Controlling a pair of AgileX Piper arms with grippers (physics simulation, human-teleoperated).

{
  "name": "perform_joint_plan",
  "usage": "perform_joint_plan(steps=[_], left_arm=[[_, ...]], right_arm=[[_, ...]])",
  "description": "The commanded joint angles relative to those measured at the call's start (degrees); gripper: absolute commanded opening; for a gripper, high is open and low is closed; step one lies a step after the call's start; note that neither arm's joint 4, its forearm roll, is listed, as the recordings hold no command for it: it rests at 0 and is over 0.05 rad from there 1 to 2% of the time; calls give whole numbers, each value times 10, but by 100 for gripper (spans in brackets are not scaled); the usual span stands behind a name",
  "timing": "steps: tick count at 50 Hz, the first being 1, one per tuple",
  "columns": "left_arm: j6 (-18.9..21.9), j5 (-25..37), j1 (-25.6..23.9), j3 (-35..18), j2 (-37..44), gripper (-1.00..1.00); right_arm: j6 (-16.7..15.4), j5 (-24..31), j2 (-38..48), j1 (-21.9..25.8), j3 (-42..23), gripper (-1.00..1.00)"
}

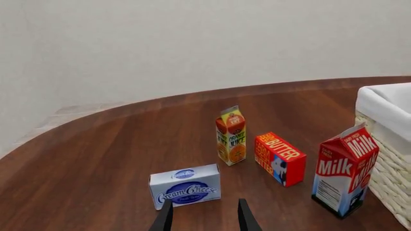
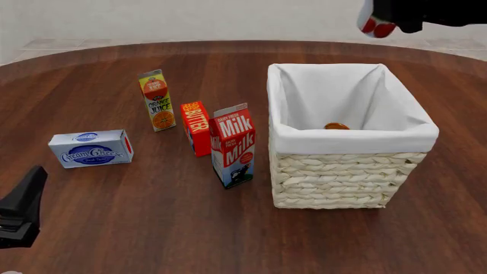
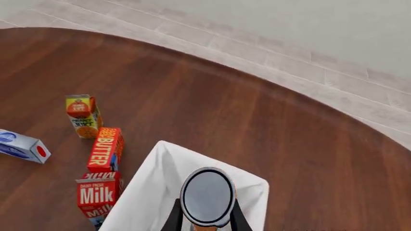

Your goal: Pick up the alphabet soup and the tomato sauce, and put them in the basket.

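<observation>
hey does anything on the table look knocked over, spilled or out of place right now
Nothing stands out. The orange juice carton, butter box and milk carton stand upright, the cream cheese box lies flat, and the basket sits square. The right tool holds a can above the basket, with an orange item already inside.

The can [image 3: 207, 196], silver top up, is pinched in the right pincer [image 3: 205, 219] above the cream wicker basket [image 2: 346, 171]; something orange [image 2: 336, 126] lies inside.
</observation>
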Motion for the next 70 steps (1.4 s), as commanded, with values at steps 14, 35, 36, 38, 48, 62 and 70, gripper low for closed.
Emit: perform_joint_plan(steps=[14, 35, 36, 38, 48, 62, 70], left_arm=[[-2, -1, 0, 0, -1, 100], [-3, -5, 3, 0, 3, 100], [-3, -5, 3, 0, 3, 100], [-3, -6, 3, 0, 5, 100], [-2, -5, 4, 0, 6, 100], [-2, 0, 4, 0, 2, 100], [-1, 1, 5, 0, 0, 100]], right_arm=[[-10, 20, 32, 18, -11, -100], [-6, 44, 39, 44, 2, -100], [-6, 44, 39, 44, 2, -100], [-5, 48, 39, 46, 4, -100], [-7, 52, 41, 52, 14, -100], [-11, 60, 46, 58, 20, -100], [-12, 58, 57, 62, 25, -100]])
